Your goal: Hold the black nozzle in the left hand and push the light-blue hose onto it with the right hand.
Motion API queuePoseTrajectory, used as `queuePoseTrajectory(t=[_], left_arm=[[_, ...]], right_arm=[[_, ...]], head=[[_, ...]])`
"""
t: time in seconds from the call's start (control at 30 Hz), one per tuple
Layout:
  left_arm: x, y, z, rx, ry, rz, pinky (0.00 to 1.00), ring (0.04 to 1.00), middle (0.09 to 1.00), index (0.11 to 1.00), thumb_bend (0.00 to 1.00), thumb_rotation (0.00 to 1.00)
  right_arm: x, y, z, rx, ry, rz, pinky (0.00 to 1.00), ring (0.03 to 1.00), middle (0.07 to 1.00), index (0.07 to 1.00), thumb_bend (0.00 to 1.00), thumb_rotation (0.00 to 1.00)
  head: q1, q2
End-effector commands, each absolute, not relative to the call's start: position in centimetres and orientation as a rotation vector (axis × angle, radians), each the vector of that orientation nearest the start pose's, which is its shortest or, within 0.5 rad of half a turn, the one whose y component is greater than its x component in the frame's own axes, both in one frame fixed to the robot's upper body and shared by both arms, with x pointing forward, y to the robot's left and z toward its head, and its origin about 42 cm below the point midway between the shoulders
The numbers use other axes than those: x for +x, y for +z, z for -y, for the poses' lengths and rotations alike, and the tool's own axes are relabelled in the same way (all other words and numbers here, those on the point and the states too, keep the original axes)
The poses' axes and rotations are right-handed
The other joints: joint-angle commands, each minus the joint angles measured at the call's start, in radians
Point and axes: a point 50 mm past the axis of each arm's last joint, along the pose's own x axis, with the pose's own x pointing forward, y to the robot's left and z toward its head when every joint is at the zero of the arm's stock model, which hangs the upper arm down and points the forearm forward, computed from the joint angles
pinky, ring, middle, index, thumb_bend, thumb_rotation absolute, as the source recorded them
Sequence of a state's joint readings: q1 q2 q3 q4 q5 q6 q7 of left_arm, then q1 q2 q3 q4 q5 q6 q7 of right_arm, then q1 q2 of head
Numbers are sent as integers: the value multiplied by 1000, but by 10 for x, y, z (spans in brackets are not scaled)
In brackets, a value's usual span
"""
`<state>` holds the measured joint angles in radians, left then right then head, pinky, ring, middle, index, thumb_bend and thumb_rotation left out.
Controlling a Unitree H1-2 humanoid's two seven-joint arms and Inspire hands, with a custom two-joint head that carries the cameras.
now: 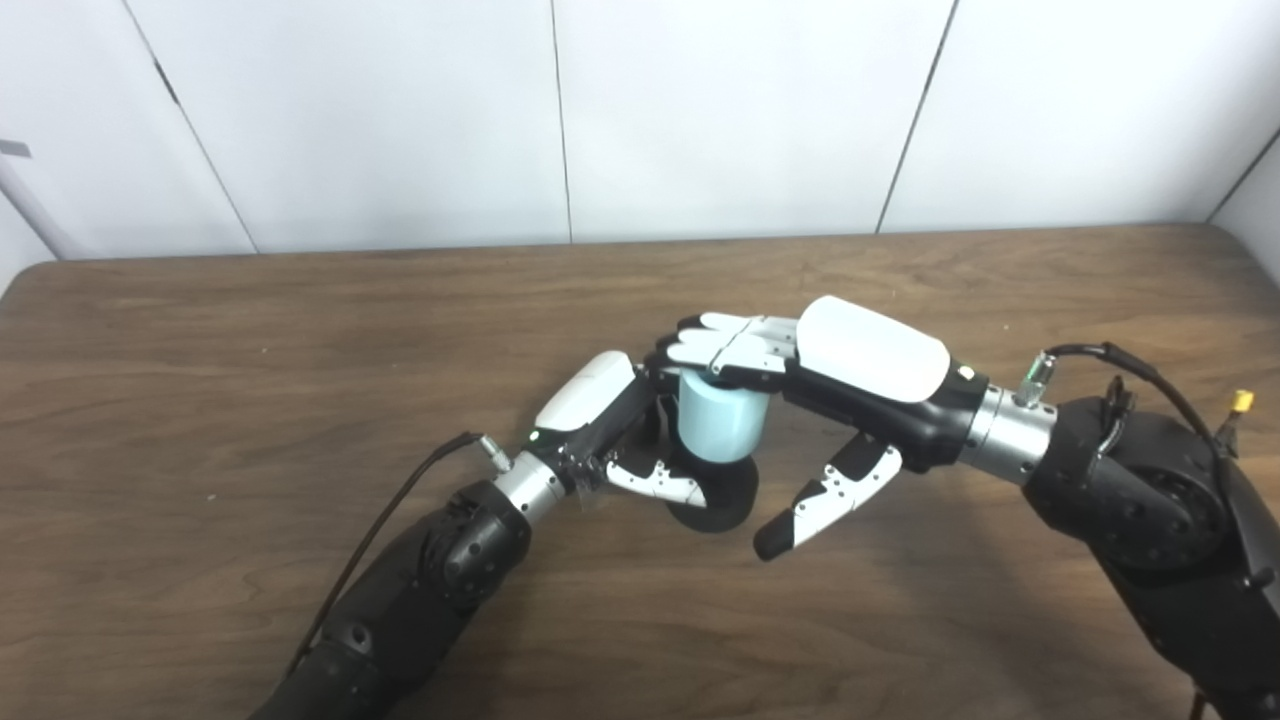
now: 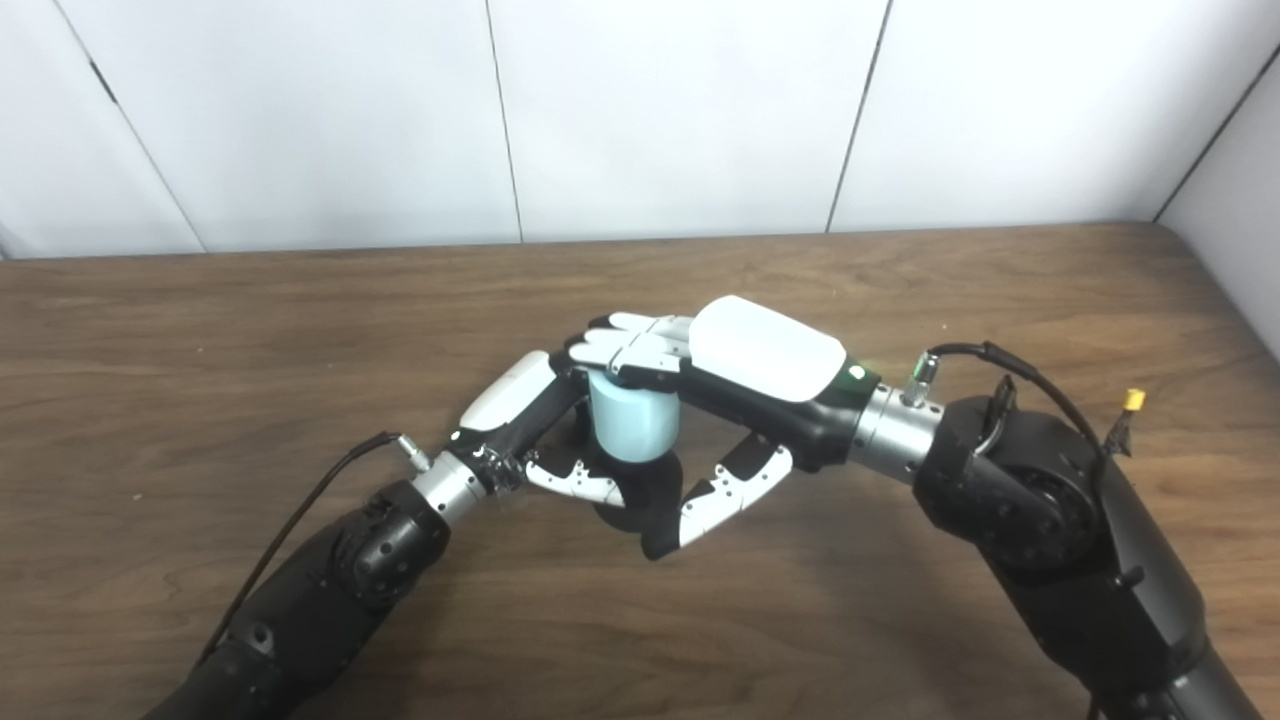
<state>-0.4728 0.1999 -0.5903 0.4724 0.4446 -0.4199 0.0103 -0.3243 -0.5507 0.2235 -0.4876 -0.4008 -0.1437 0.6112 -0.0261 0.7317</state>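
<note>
Arms: both come in from the near edge of the wooden table (image 1: 200,330), the left from the near left, the right from the near right, and they meet at the middle of the tabletop.
Right thumb (image 1: 825,500): nearest part of the right hand, stretched down and forward with its dark tip free of the hose and of the nozzle, so far as the left eye view shows; in the right eye view it overlaps the nozzle and contact cannot be told.
Black nozzle (image 1: 722,495): dark rounded piece at the bottom of the hose, just above or on the tabletop, with the left thumb curled across its near side.
Left hand (image 1: 610,430): clenched around the nozzle, thumb in front, the other fingers hidden behind the hose.
Light-blue hose (image 1: 716,420): short pale cylinder standing upright directly on top of the nozzle, between the two hands; how far it has seated on the nozzle cannot be told.
Right hand (image 1: 840,370): palm down over the hose, fingers (image 1: 730,345) bent across the hose's top end and touching it, thumb spread wide, so it presses rather than wraps.
Wall (image 1: 700,110): white panels rising behind the far edge of the table.
</note>
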Motion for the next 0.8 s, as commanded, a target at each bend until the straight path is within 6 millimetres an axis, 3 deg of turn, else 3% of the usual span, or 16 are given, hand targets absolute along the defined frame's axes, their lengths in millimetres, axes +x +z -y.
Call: queuePoseTrajectory(t=[0.0,0.3,0.5,0.77], left_arm=[[328,22,-142,903,-895,102,398,422,492,498,503,0],[326,23,-143,900,-896,104,393,421,487,502,503,0],[326,23,-142,902,-900,101,390,420,491,501,503,0],[325,24,-141,898,-901,113,386,417,486,505,502,0]], right_arm=[[298,298,228,-1226,850,658,842,922,906,857,819,888],[297,288,227,-1311,905,548,861,901,862,819,852,871],[296,281,227,-1358,909,483,828,897,866,825,826,871],[296,271,227,-1399,893,458,867,929,909,856,806,863]], head=[[0,1],[0,7],[-3,14],[-2,17]])
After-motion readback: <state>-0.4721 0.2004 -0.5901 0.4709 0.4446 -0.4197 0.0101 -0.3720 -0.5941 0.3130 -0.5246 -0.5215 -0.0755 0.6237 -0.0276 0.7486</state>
